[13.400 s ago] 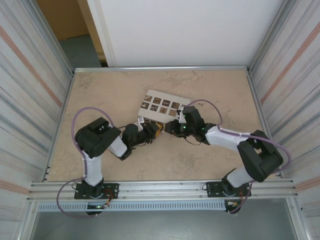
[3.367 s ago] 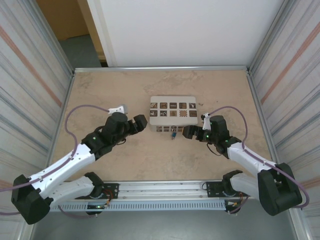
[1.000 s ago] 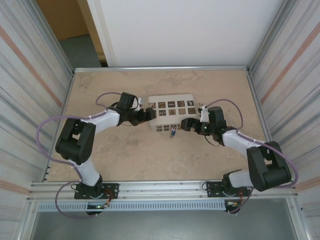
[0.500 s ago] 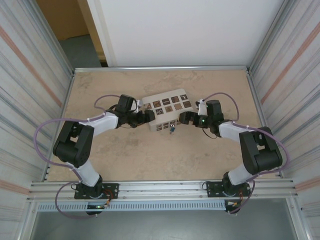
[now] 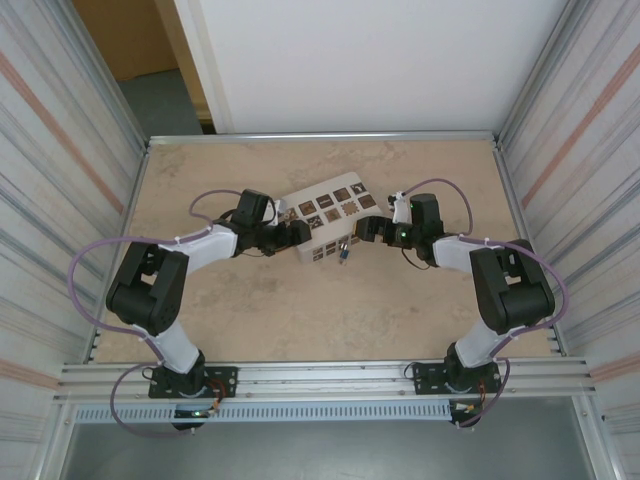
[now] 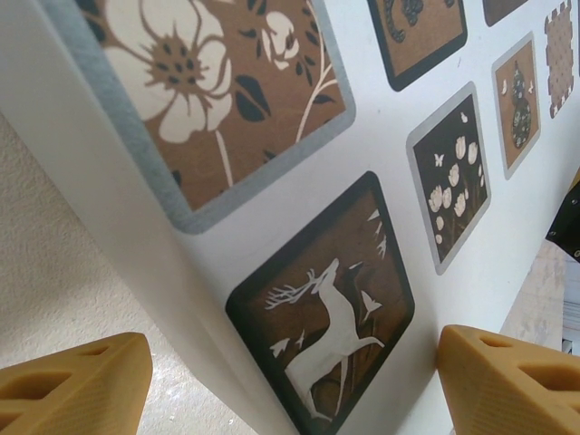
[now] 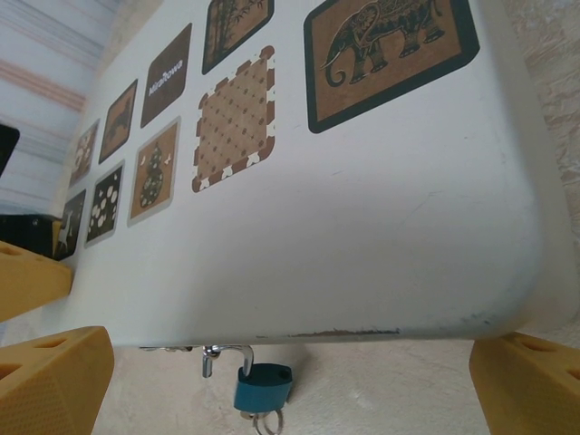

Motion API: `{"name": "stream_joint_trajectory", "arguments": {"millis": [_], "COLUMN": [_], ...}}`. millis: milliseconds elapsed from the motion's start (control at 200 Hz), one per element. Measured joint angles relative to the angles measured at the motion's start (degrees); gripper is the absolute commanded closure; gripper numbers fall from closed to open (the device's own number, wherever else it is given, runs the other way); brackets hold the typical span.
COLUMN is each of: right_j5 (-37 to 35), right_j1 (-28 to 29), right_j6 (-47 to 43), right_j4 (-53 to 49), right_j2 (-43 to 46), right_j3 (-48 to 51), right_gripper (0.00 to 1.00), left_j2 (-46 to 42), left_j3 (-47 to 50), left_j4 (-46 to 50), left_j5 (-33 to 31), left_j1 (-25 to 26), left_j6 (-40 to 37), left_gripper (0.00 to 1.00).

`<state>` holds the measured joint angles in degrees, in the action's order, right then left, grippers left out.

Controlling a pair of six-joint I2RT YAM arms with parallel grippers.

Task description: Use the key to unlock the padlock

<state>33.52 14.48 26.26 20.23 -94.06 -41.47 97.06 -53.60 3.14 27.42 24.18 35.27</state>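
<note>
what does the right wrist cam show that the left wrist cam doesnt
Right wrist: the blue padlock hanging under the near edge of the box, and an elephant square on the box's top.
Left wrist: a deer square and a flower square, seen close up.
Both: the box with its patterned squares, and yellow fingers at the bottom corners of the frame, one on each side.

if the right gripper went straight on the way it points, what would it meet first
Probably the white box with dark patterned squares, its rounded end just ahead of the open right gripper; the blue-bodied padlock hangs lower.
</note>
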Motion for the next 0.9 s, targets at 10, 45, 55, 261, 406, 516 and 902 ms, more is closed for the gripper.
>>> {"name": "stream_joint_trajectory", "arguments": {"millis": [10, 45, 55, 261, 406, 516, 902], "right_j5": [0.00, 0.00, -0.02, -0.13, -0.35, -0.66, 1.09], "right_j1": [0.00, 0.00, 0.00, 0.00, 0.00, 0.00, 0.33], "right_j6": [0.00, 0.00, 0.00, 0.02, 0.22, 0.70, 6.60], "right_j4": [0.02, 0.24, 0.31, 1.86, 2.51, 2.91, 7.65], "right_j2": [0.00, 0.00, 0.02, 2.23, 5.60, 8.92, 16.44], "right_j3": [0.00, 0.04, 0.07, 2.60, 6.08, 9.53, 18.95], "right_gripper": [0.01, 0.01, 0.01, 0.01, 0.01, 0.01, 0.03], "left_j2": [-0.02, -0.02, -0.02, -0.87, -1.27, -2.71, -15.82], "left_j3": [0.00, 0.00, 0.00, -0.17, -1.51, -1.68, -1.68], "left_j4": [0.00, 0.00, 0.00, 1.79, 5.11, 8.24, 11.80], "left_j5": [0.00, 0.00, 0.00, -0.68, -1.36, -2.23, -3.34], "left_j1": [0.00, 0.00, 0.00, 0.33, 0.44, 0.68, 0.68], "left_j6": [0.00, 0.07, 0.09, 0.04, -0.44, -0.81, -1.46], "left_gripper": [0.19, 0.19, 0.18, 0.18, 0.17, 0.17, 0.38]}}
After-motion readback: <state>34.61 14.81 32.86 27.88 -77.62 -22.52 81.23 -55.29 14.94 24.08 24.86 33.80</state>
